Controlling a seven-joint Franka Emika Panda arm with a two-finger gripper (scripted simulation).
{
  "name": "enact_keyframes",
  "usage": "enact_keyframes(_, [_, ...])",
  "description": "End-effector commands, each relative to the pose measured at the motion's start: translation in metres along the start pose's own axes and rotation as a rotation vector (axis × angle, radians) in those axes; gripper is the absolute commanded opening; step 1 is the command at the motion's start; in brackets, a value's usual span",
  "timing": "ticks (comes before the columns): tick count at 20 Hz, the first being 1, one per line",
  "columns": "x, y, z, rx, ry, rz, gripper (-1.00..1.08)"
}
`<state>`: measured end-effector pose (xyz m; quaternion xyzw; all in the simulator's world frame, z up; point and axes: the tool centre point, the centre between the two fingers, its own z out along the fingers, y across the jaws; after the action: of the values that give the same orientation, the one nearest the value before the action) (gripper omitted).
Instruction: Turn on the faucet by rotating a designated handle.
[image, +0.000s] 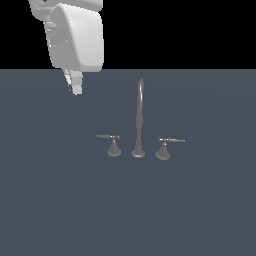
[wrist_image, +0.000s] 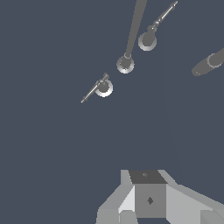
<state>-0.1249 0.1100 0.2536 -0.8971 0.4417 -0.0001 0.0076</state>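
Note:
The faucet (image: 138, 125) is a tall thin grey gooseneck spout standing on the dark floor, with a low lever handle on each side. The handle (image: 114, 146), with the smaller, duller base, is on the exterior view's left and its lever points away from the spout. The twin handle (image: 163, 149) is on the right. My gripper (image: 74, 84) hangs high up, to the front left of the faucet and well apart from it, with its fingers together and empty. In the wrist view the gripper (wrist_image: 148, 197) is far from the handle (wrist_image: 103, 87), the spout base (wrist_image: 125, 64) and the twin (wrist_image: 147, 40).
The faucet stands alone on a flat dark blue-grey floor (image: 60, 210). The white arm link (image: 75, 35) fills the upper left of the exterior view. A dark grey cylinder (wrist_image: 208, 63) in the wrist view looks like the spout's end.

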Motion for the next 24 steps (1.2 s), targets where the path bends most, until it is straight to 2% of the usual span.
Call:
enact_keyframes(1, [0.004,-0.009,0.012,0.001,0.0,0.049,-1.0])
enact_keyframes(24, [0.059,-0.073,0.118,-0.005,0.007,0.466,-1.0])
